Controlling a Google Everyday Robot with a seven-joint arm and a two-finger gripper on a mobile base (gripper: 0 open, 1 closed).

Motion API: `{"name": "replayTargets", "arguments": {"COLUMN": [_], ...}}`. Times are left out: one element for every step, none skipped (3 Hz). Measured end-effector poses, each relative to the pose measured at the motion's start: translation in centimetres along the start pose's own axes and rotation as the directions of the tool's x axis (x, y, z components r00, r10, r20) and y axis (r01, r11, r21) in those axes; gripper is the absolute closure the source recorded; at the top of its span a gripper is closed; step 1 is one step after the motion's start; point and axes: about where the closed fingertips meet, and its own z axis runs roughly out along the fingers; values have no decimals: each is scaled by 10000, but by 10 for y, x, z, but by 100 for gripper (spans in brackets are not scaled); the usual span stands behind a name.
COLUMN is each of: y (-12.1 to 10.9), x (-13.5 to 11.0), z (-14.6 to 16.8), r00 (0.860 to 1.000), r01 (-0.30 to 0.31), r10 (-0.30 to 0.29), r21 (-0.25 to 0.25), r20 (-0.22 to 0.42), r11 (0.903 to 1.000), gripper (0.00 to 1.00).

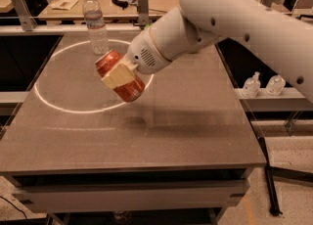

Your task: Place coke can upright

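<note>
gripper (119,76): clenched on coke can (131,90) | can: held tilted in gripper, clear of surface (195,121) below | risk: can is toppled and rolled if released before being righted | water bottle (95,23) just beyond gripper could be knocked

This looks like a robotics lab — a plain grey test table (195,121) has a white ring of light (49,104) cast on its top. Above its left part, a white robot arm (234,18) has its gripper (119,76) clamped around a coke can (133,89). Behind the table stands a wooden workbench (112,9) strewn with papers, and right of the table a low ledge carries two small clear bottles (252,84).
</note>
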Motion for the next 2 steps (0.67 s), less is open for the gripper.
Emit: {"name": "replayTargets", "arguments": {"y": [-1,-2], "x": [8,15], "z": [4,3], "r00": [9870,9592], "r01": [329,1073], "r10": [-253,-882], "r21": [-458,-571], "r20": [1586,2686], "r11": [9984,9926], "gripper": [100,100]}}
